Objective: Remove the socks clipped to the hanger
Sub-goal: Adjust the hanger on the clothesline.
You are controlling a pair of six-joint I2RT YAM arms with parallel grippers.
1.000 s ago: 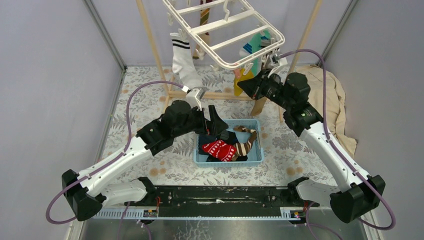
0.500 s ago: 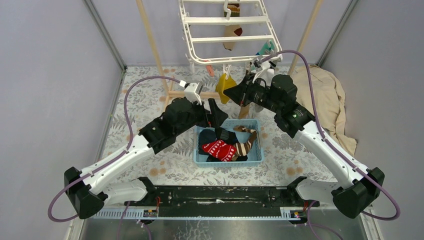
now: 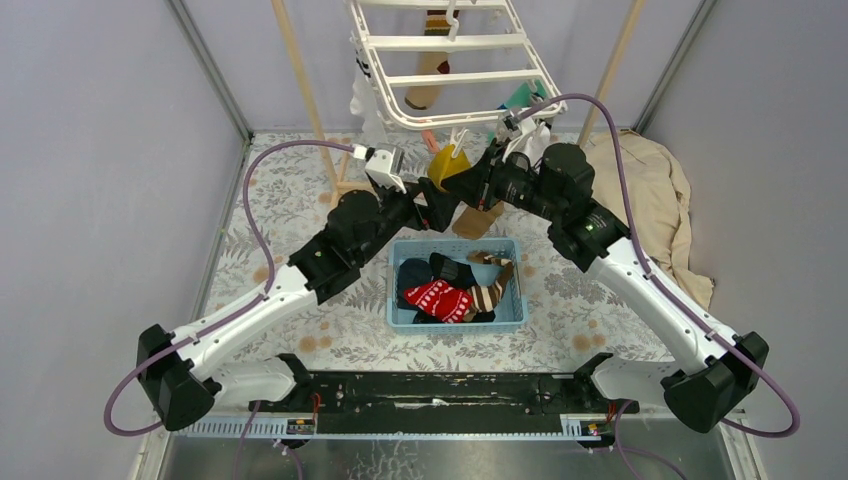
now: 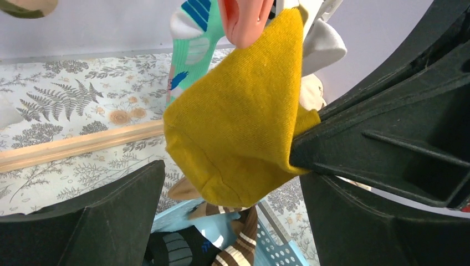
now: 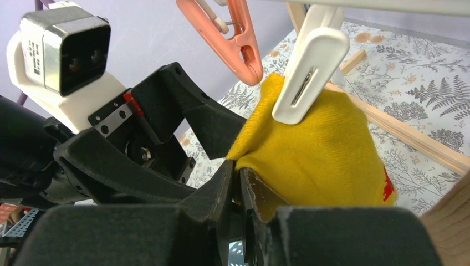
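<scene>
Fern-print table [image 3: 300, 195], grey walls. One yellow sock [image 5: 321, 149] hangs from the hanger [image 3: 400, 43] by a white clip [image 5: 305, 72], with a pink clip [image 5: 235, 41] just beside it. Right gripper [image 5: 239, 172] is pinched tight on the sock's lower edge. Left gripper [image 4: 233, 177] is spread wide, the sock between its fingers, gripping nothing. Teal sock [image 4: 191, 50] hangs behind. Below sits a blue basket [image 3: 460, 322] holding loose socks [image 3: 437, 298]. Beige cloth [image 3: 655, 190] lies at the right.

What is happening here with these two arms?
The right pincer is shut on an edge of the yellow sock, which a white clip holds on the hanger. The left pincer stands open around the same sock, not gripping it. Several socks lie in the blue basket below; others hang on the hanger.
</scene>
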